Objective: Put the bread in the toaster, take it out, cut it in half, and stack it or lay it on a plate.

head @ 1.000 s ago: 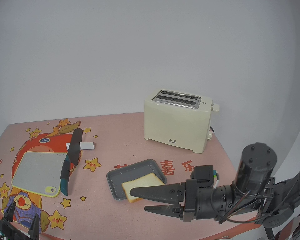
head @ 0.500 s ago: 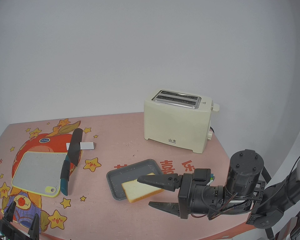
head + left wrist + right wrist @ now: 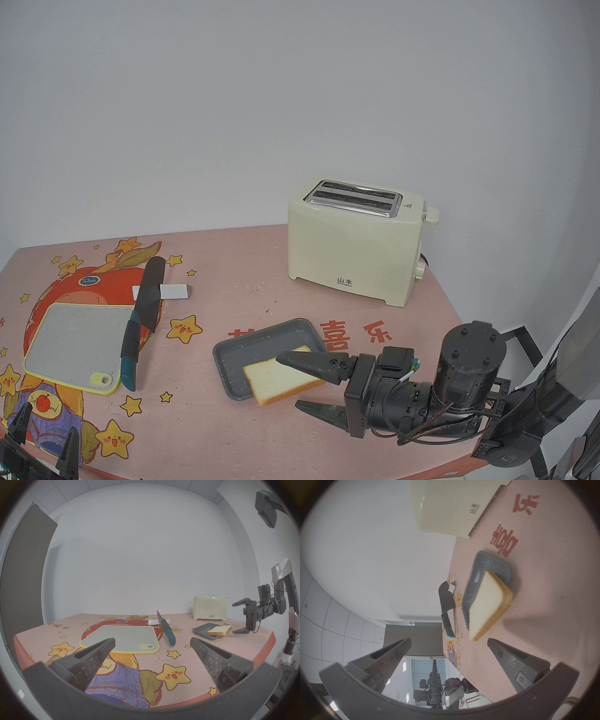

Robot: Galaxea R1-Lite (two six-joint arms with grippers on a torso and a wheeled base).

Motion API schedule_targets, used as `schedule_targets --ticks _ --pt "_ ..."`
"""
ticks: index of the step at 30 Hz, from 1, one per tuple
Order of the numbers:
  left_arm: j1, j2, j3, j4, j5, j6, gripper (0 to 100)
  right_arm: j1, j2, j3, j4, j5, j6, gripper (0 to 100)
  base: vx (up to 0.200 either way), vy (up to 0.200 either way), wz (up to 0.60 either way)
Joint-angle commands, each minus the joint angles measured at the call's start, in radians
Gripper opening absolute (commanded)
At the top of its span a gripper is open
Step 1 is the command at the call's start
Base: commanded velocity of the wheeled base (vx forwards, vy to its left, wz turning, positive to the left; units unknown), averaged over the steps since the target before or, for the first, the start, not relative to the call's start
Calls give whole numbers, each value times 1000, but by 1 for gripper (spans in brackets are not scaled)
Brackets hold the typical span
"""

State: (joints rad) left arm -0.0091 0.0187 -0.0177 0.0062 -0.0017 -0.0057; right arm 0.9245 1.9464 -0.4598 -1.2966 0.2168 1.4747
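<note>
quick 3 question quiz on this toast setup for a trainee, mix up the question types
1. True or false: the bread lies partly on the grey tray, overhanging its rim.
2. Pick one. The right claw is:
A) shut on the bread
B) open, with the bread not gripped
C) shut and empty
3. Short answer: which tool lies along the edge of the cutting board?

Key
1. True
2. B
3. The knife
</note>
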Motion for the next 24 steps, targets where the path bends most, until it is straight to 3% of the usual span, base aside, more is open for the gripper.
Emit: schedule_targets --ticks 1,24 --pt "0 1 15 0 0 0 100 11 25 20 -3 6 3 100 0 0 0" --pt "0 1 15 0 0 0 100 -35 77 -39 -4 -4 4 100 0 0 0"
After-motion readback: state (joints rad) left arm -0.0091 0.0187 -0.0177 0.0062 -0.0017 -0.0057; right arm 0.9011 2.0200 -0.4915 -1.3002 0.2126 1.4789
